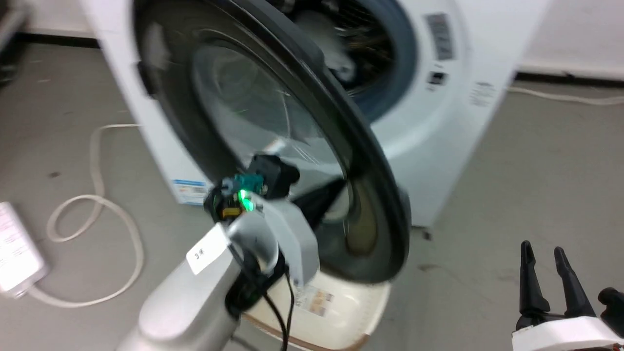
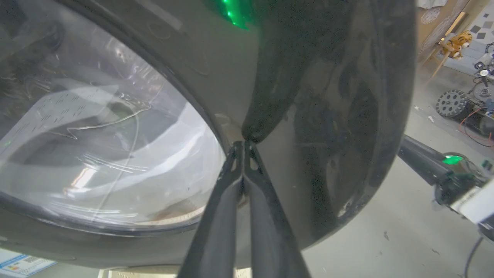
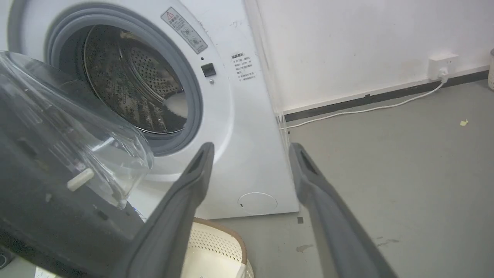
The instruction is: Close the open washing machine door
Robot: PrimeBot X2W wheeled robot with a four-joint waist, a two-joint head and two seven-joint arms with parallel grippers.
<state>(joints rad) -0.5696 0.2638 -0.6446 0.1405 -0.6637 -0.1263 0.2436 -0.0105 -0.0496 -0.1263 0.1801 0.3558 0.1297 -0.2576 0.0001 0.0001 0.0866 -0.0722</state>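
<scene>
The white washing machine (image 1: 438,122) stands ahead with its steel drum (image 3: 131,81) exposed. The washing machine door (image 1: 273,112), black-rimmed with a bulging clear window, hangs partly swung out in front of the opening. My left gripper (image 1: 339,185) is shut, with nothing between its fingers. In the left wrist view its tips (image 2: 243,143) touch the door's dark outer rim (image 2: 328,116), just right of the glass (image 2: 96,135). My right gripper (image 1: 543,248) is open and empty at the lower right, apart from the machine. The right wrist view shows its fingers (image 3: 193,181) spread before the machine's front (image 3: 247,135).
A cream perforated laundry basket (image 1: 341,312) sits on the floor under the door. A white power cord loops on the floor at the left (image 1: 97,195), joined to a white power strip. A cable runs along the wall to a socket (image 3: 442,63). Grey floor lies open to the right (image 1: 536,170).
</scene>
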